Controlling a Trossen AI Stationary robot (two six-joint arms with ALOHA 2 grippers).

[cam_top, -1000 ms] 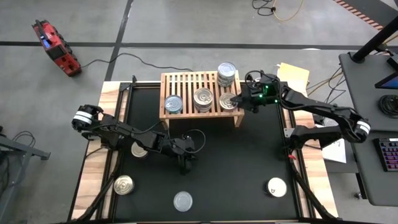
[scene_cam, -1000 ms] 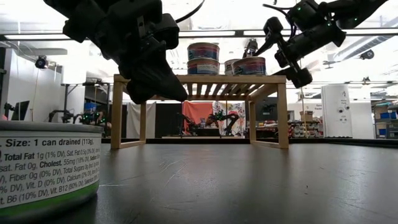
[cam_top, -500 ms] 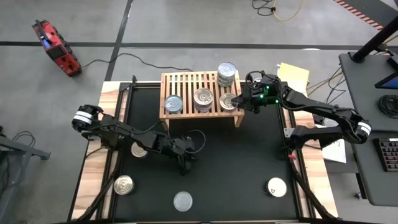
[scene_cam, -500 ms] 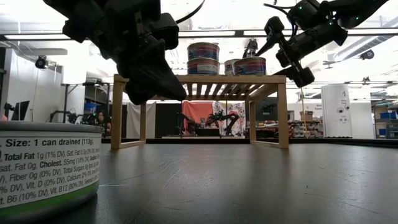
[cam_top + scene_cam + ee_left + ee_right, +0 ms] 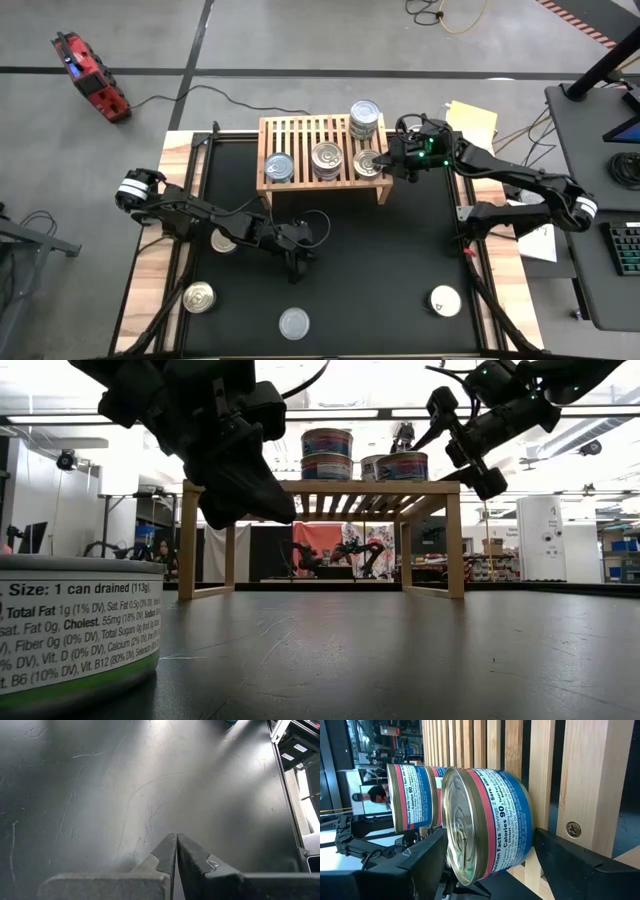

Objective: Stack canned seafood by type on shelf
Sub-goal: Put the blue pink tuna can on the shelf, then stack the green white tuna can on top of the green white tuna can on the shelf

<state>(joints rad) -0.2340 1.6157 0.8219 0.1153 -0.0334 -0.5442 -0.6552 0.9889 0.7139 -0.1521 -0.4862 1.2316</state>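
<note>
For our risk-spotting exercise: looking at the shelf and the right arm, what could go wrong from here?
1. The can sits at the shelf edge between the right gripper's open fingers; a nudge might tip it off.
2. The two-can stack stands close behind; the arm could topple it.

High view: overhead, straight down, whole bench [image 5: 400,260]. Low view: bench-top level, facing shelf [image 5: 320,488]; shelf shared by both. Wrist views: close, left on bench, right on shelf.
</note>
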